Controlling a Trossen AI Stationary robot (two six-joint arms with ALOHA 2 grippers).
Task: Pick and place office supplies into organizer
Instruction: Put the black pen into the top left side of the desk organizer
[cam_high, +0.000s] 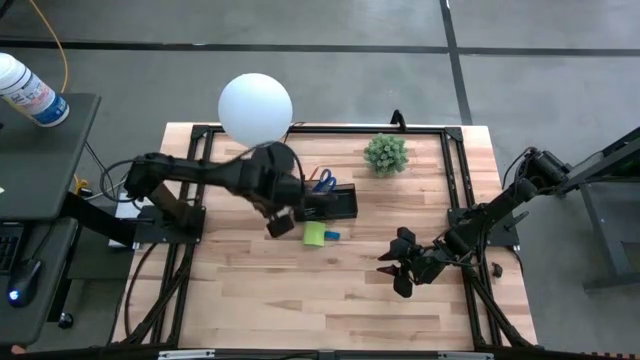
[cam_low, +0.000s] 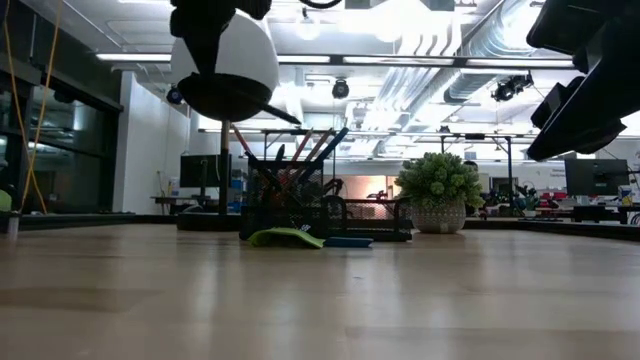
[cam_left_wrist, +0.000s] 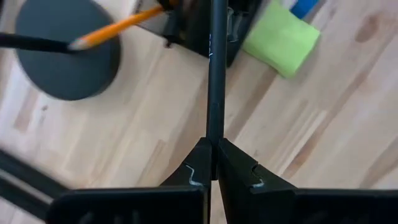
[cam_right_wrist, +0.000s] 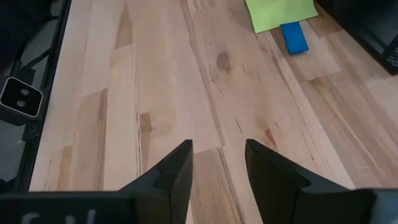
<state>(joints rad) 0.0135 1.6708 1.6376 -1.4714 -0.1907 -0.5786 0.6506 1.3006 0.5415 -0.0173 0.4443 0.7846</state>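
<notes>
In the high view my left gripper (cam_high: 284, 218) hovers at the left end of the dark organizer (cam_high: 336, 203), shut on a dark pencil (cam_left_wrist: 215, 74). An orange pencil (cam_left_wrist: 118, 26) sticks out of the organizer (cam_left_wrist: 205, 25) and slants over the lamp's round base (cam_left_wrist: 65, 53). Blue-handled scissors (cam_high: 322, 180) stand in the organizer. The lime-green pad (cam_high: 314, 233) and the small blue block (cam_high: 332, 235) lie flat on the table in front of it. My right gripper (cam_high: 401, 266) waits open over bare wood to the right, with the pad (cam_right_wrist: 280, 12) and block (cam_right_wrist: 293, 38) ahead of it. My left gripper pinches the dark pencil near one end (cam_left_wrist: 214, 134) between its two fingertips (cam_left_wrist: 198, 163). The pencil runs straight out along the fingers' line, and its other end (cam_left_wrist: 216, 15) reaches the organizer. Whether that end rests inside a compartment, I cannot tell.
A white globe lamp (cam_high: 255, 108) stands at the table's far left, close behind my left arm. A small green potted plant (cam_high: 385, 153) sits near the far edge. Several pencils (cam_low: 300, 160) stand upright in the organizer (cam_low: 300, 205). Open wood lies toward the near edge.
</notes>
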